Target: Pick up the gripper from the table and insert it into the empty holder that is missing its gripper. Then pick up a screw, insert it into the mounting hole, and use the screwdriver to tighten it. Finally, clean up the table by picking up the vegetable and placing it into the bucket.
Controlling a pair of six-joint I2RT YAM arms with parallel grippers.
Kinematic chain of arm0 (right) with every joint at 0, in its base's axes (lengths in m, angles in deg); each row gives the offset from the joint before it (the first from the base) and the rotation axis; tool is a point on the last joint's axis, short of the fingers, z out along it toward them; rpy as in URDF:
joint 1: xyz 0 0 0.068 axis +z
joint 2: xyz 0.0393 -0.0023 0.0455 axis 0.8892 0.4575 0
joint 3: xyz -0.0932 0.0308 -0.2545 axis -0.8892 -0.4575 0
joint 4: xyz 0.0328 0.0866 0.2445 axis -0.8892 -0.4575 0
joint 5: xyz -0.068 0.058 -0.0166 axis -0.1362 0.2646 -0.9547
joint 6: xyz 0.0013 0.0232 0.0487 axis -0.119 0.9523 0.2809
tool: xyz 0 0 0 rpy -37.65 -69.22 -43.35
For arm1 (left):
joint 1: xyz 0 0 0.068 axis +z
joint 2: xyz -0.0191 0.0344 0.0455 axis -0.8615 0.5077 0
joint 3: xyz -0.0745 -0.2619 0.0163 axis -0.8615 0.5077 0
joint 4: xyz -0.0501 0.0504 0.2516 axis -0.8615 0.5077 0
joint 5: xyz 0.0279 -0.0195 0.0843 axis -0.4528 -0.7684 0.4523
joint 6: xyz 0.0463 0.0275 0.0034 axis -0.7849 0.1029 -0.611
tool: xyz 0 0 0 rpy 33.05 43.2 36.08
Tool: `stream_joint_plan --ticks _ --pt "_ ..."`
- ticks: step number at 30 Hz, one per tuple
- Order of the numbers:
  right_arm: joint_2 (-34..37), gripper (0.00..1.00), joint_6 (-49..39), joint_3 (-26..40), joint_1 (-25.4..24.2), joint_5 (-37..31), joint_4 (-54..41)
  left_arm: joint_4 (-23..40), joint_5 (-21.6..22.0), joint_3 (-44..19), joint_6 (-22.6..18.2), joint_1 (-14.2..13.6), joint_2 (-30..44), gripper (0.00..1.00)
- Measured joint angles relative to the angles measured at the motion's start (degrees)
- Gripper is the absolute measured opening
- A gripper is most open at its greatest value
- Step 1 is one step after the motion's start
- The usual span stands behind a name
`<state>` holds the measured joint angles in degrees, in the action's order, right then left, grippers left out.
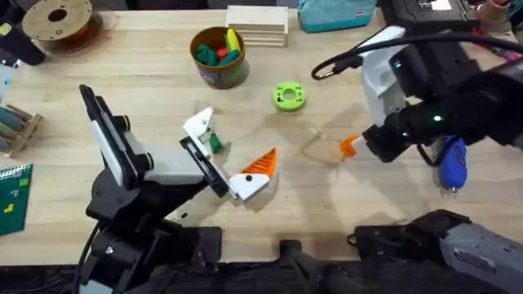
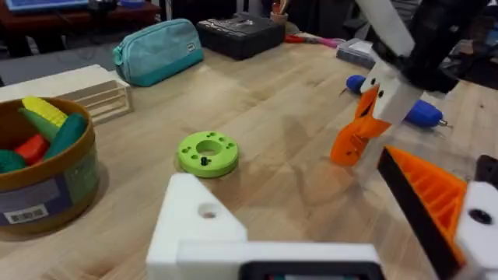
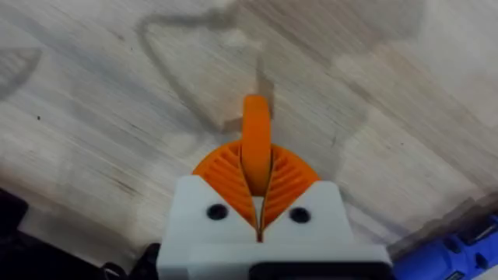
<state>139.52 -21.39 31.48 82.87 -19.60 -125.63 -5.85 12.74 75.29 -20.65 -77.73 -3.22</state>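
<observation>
Here, right of centre in the overhead view, the right gripper (image 3: pixel 257 204) pinches the loose orange gripper (image 3: pixel 256 144); the left gripper (image 1: pixel 219 155), lower centre, gapes wide, its bare holder (image 1: pixel 198 124) tipless

Overhead: fixed above arm bases, looking down and forward over the table (image 1: pixel 163 73). Left wrist: low, near-level across it. Right wrist: close, straight down. Overhead and left wrist share green ring (image 1: pixel 288 96).

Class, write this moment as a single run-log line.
right end effector: shut on gripper, above table | left end effector: open, empty holder bare | screwdriver: on table
</observation>
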Motion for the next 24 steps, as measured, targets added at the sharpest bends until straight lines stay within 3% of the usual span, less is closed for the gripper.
stream_joint_plan --ticks 5,9,11,16,24 --pt "-6.2 0.020 2.1 1.5 -1.7 0.7 0.9 0.0 0.0 0.0 0.0 0.0 0.0 0.987" --pt "-10.4 0.020 5.5 1.6 -9.1 6.6 7.0 0.0 0.0 0.0 0.0 0.0 0.0 0.987" --pt "-10.7 0.020 8.4 1.2 -13.8 12.8 13.2 0.0 0.0 0.0 0.0 0.0 0.0 0.987" --pt "-5.7 0.020 19.3 -2.4 -20.5 32.2 28.1 0.0 0.0 0.0 0.0 0.0 0.0 0.987" --pt "7.6 0.020 35.5 -3.9 -18.1 53.1 30.7 0.0 0.0 0.0 0.0 0.0 0.0 0.987"
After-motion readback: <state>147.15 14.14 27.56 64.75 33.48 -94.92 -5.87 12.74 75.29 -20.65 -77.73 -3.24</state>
